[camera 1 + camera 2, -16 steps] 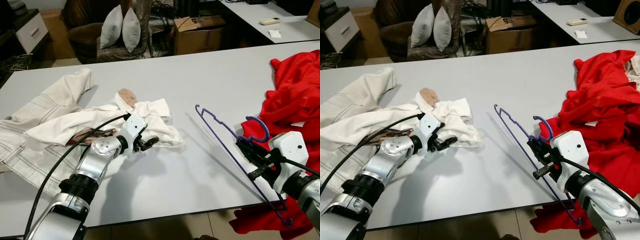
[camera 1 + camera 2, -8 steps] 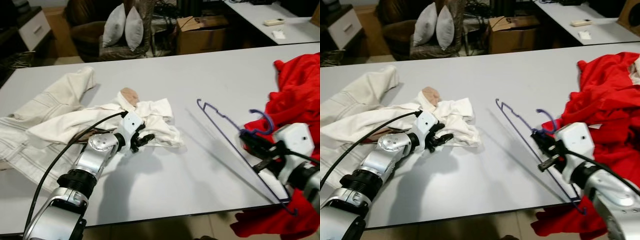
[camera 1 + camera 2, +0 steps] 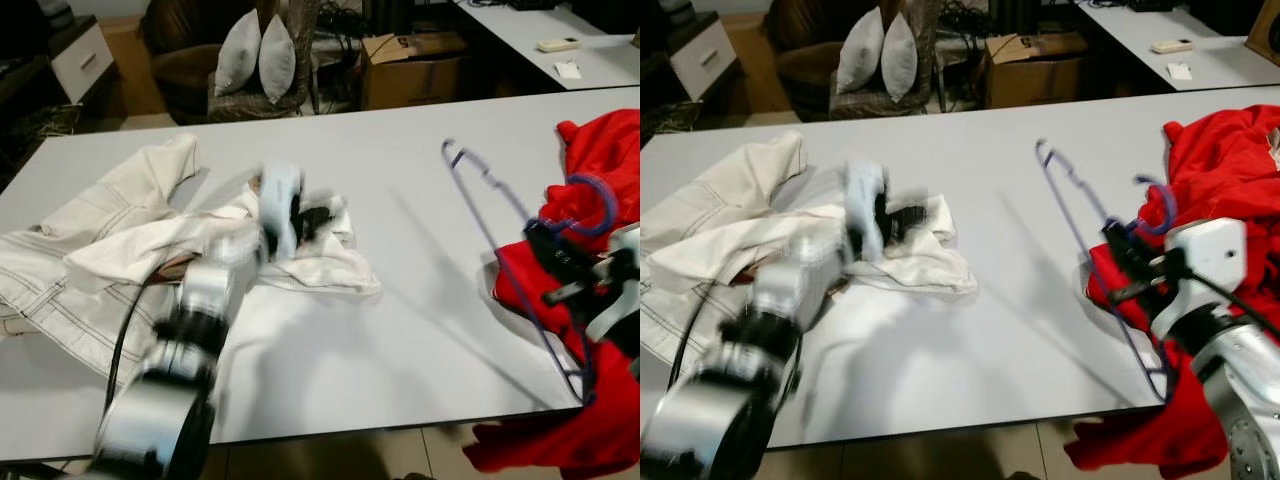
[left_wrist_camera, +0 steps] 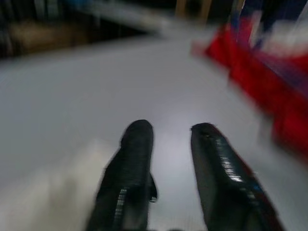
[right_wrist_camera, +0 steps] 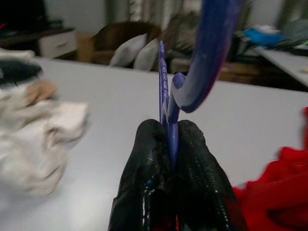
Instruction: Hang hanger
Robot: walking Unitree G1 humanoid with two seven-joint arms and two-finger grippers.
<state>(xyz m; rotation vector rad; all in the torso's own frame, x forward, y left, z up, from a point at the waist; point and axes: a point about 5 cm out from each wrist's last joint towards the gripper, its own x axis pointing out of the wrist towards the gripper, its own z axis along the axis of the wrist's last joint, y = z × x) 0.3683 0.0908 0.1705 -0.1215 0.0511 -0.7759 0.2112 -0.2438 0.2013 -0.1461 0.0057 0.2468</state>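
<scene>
Two pincers: left pincer blurred, parted; right pincer clamps hanger.

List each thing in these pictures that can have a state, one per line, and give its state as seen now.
Purple hanger: lifted off the table, tilted, gripped just below its hook.
Right pincer: shut on the hanger.
Left pincer: open, holding nothing, blurred, above the white clothes.
White clothes: crumpled, lying on the table.
Red garment: bunched at the table's right edge, partly hanging over it.
Cardboard box: flaps open.
</scene>
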